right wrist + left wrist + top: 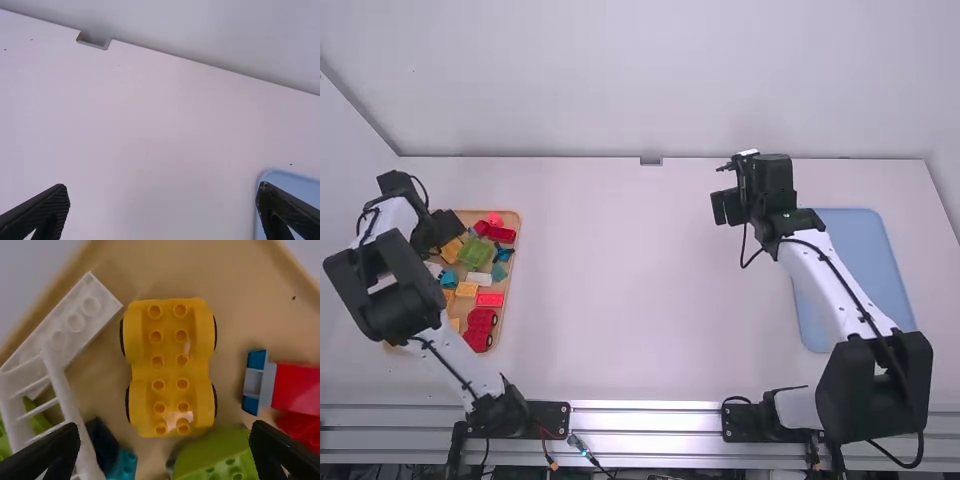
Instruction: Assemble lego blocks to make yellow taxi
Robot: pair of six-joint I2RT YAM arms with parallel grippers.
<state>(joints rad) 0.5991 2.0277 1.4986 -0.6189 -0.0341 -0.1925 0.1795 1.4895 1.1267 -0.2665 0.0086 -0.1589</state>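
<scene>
While the left gripper is hanging over the wooden tray, jaws spread wide and gripping nothing, the yellow wheeled base is lying in that tray, in line with their gap. White pieces, a green block and red blocks are sitting around it, while the right gripper, also wide apart and empty, is hovering near the blue tray.

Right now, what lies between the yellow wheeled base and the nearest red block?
A blue-and-grey piece at the end of the red block, then bare tray up to the yellow wheeled base: left wrist view.
</scene>
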